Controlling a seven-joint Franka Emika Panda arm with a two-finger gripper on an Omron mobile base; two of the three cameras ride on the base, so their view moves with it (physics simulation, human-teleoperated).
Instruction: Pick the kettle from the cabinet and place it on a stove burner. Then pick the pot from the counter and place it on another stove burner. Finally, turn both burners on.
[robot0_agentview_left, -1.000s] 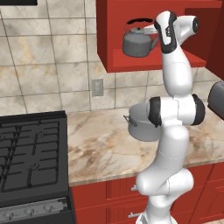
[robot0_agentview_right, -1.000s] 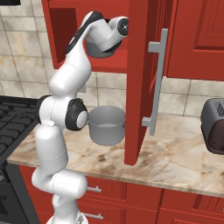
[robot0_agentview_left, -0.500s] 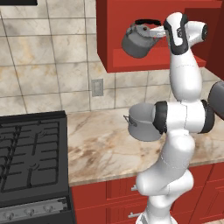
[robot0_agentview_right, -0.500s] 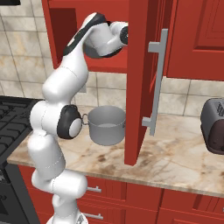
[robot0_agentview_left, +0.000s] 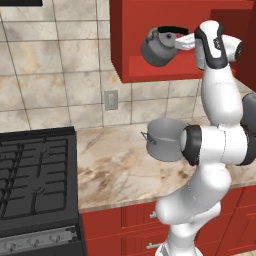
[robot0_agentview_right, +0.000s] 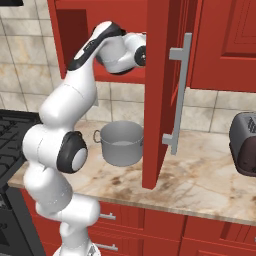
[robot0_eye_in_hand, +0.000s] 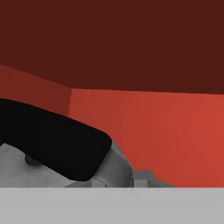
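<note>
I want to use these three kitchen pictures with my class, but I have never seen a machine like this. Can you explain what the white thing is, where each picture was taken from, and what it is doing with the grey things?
All three are computer renderings of one moment. The white thing is a jointed robot arm with a two-finger gripper. Two cameras behind the arm look forward over it, one from its left and one from its right. The third camera sits on the hand itself, looking into the red cabinet. In the left view, the gripper is closed on the metal bracket below the black handle of the grey kettle, which hangs tilted at the cabinet's open front. A wider grey pot stands on the marble counter, and the black stove is to its left.
</note>
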